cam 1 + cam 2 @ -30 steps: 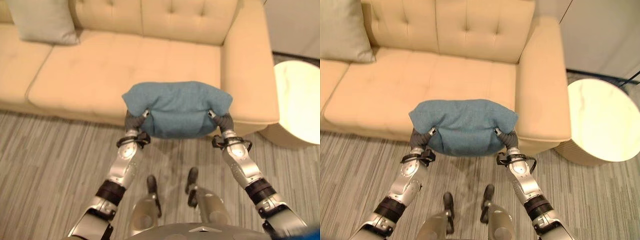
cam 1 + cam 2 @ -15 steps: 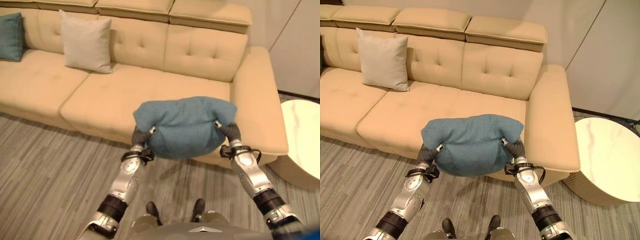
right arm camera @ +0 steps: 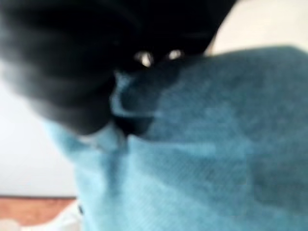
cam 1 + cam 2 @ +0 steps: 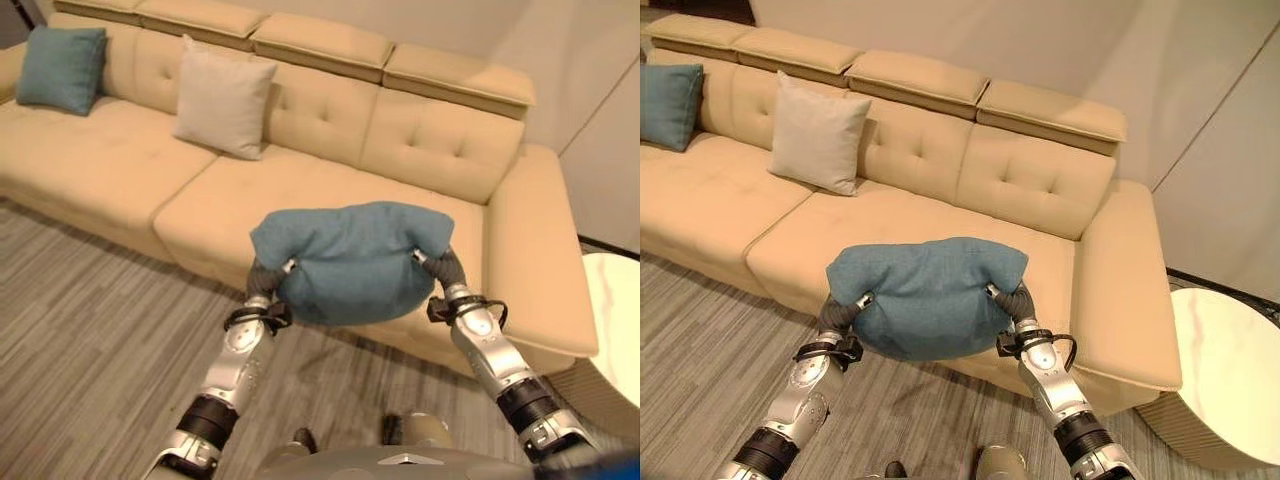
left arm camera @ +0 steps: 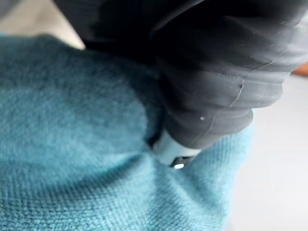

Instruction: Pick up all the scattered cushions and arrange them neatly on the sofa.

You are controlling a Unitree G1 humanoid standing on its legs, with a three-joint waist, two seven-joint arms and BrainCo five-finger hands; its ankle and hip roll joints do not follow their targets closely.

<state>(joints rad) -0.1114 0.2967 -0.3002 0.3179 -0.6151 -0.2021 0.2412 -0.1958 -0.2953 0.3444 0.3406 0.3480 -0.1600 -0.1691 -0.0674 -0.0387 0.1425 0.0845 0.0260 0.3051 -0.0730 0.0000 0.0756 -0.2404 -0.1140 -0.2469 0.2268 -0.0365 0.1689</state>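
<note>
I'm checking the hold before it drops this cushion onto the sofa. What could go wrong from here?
The blue cushion is squeezed only at its two ends, by the left hand and the right hand; its middle bulges down, so it may slip. Released here, above the sofa seat's front edge, it could roll to the floor.

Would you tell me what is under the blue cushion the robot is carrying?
The blue cushion hangs between the left hand and right hand, above the striped floor before the sofa. The seat's front edge behind it is covered, as are both hands' fingers, sunk in the fabric.
</note>
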